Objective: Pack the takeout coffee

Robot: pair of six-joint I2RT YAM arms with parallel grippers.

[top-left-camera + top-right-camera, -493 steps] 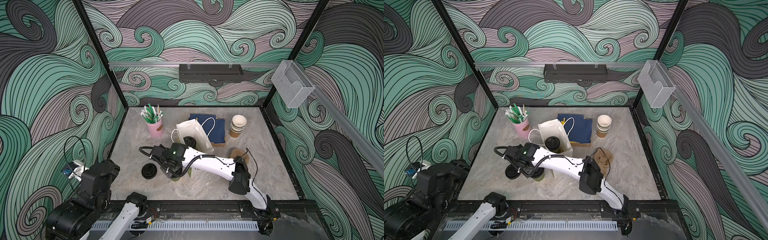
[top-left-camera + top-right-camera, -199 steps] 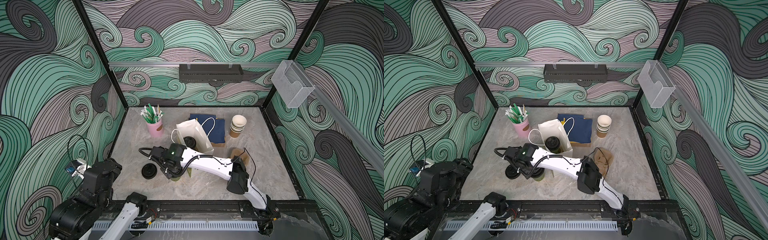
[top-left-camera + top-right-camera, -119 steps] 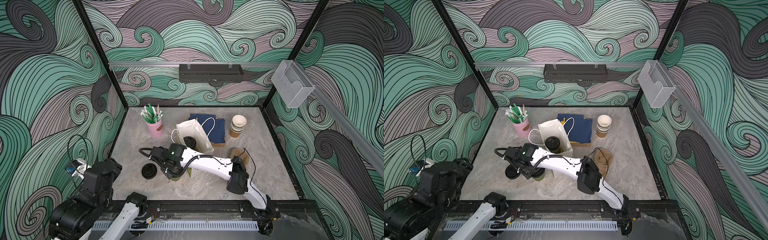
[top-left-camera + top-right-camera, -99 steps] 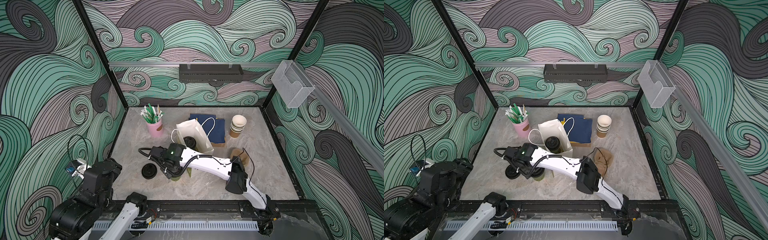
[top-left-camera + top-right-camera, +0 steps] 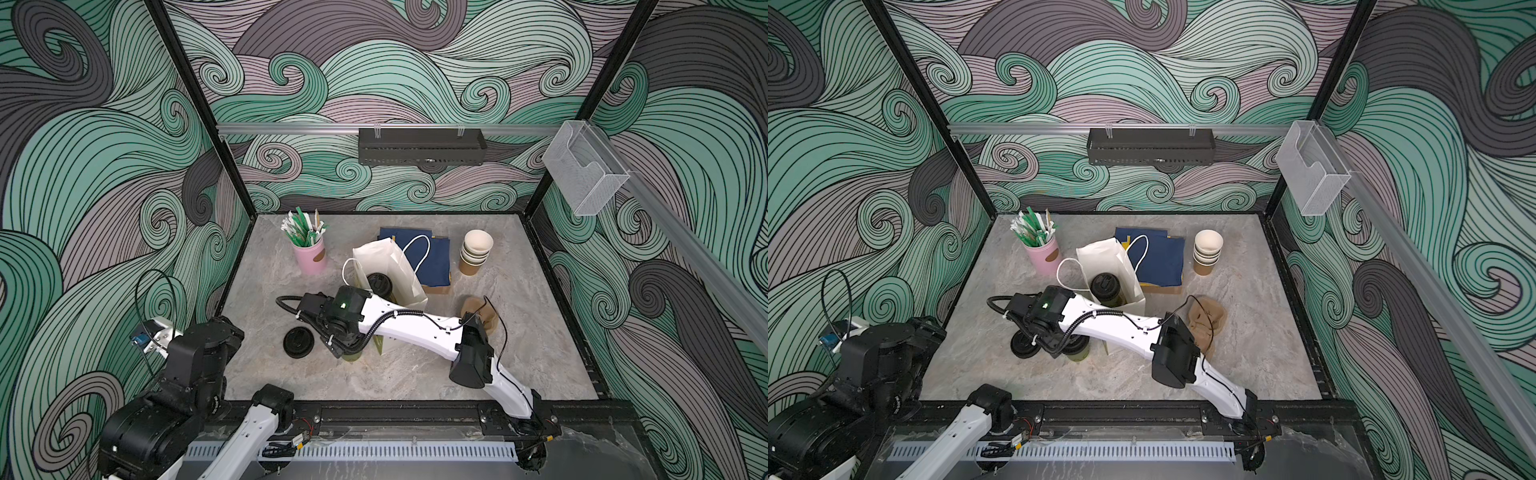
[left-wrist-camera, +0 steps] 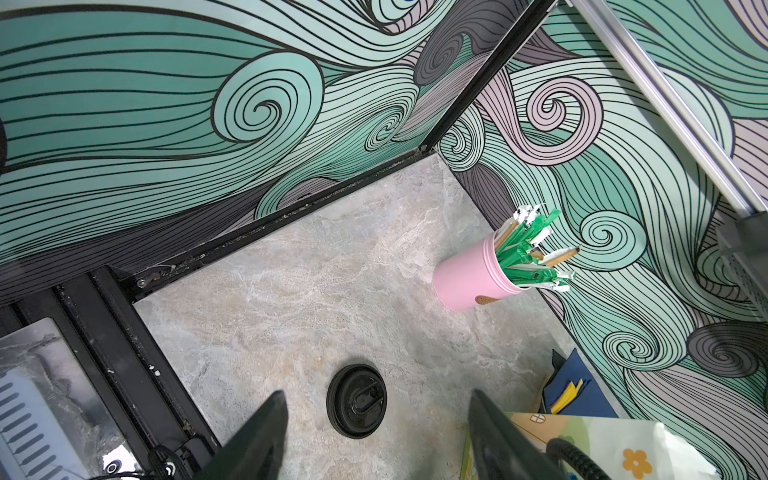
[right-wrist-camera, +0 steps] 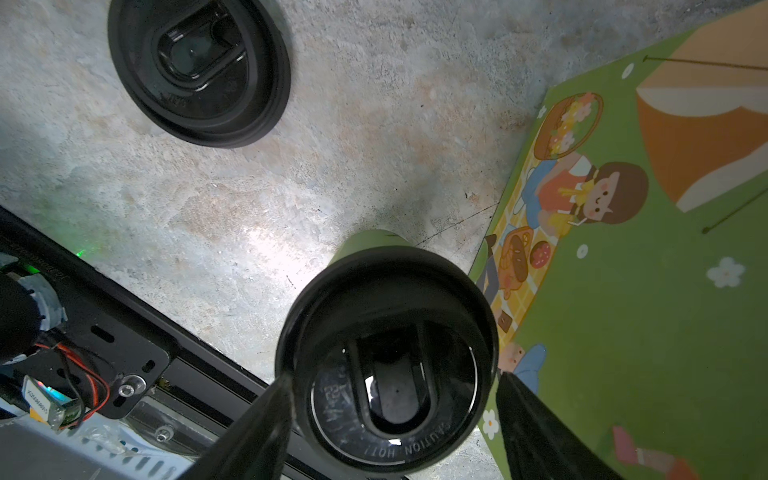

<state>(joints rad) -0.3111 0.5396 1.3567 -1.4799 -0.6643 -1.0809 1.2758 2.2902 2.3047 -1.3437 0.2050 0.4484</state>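
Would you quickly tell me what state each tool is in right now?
Left tool: open, empty.
Right tool: astride the cup; grip cannot be told.

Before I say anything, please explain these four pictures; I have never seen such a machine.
You see two robot arms, a left arm and a right arm, at a marble table. Two pictures look down on the whole scene from above. The other two come from cameras on the arms' wrists. On the table stand a white paper bag with one lidded coffee cup inside, a pink cup of wrapped sticks, a stack of empty cups and a loose black lid. The right end effector has its fingers on either side of a second lidded cup standing on the table. Whether they press it I cannot tell. The left end effector is open and empty.
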